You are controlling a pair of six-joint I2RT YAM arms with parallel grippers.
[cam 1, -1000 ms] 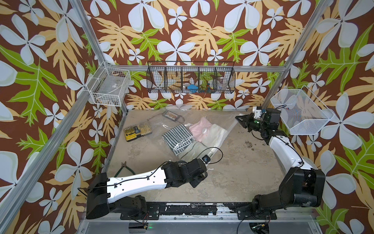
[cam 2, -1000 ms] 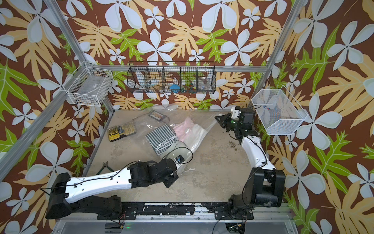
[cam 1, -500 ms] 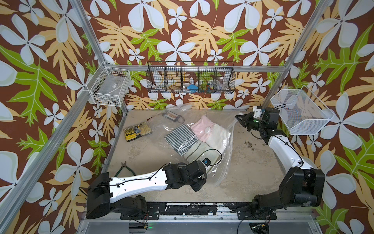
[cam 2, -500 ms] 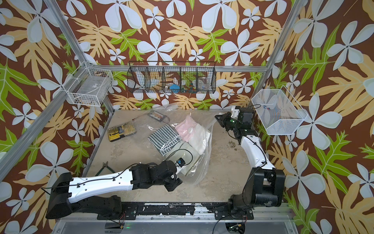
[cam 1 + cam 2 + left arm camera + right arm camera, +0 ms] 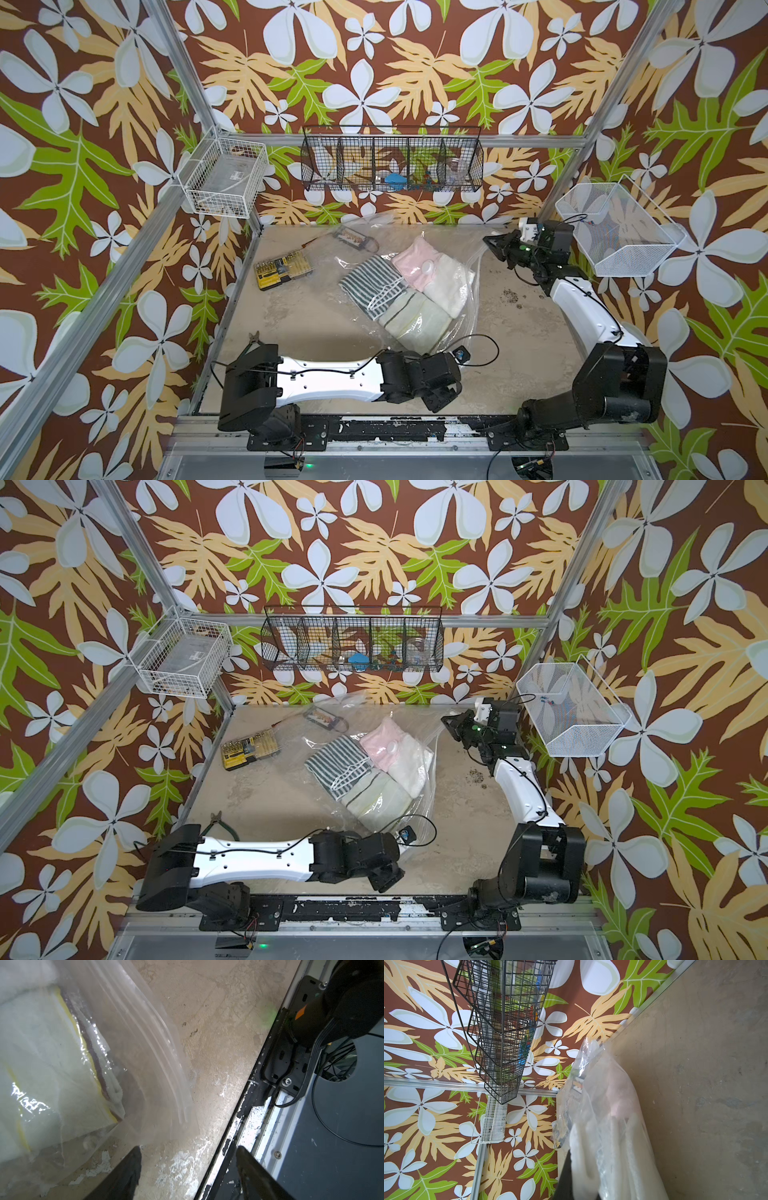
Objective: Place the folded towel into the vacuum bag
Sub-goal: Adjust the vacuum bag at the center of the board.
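Released a moment ago, the vacuum bag (image 5: 469,299) has slumped onto the tabletop (image 5: 311,324); my left fingers (image 5: 128,1172) stand spread and empty, my right fingers (image 5: 498,249) pressed together by its far edge. The folded towel (image 5: 419,324) lies inside. Limp, slick plastic: I'd grip the stiffer zip strip (image 5: 164,1049).

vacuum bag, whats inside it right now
Four folded towels show through the vacuum bag: striped towel, pink towel, white towel and pale green towel. Anything beneath them is covered.

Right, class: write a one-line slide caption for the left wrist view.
Left gripper, jaws open, beside the vacuum bag holding a pale folded towel.
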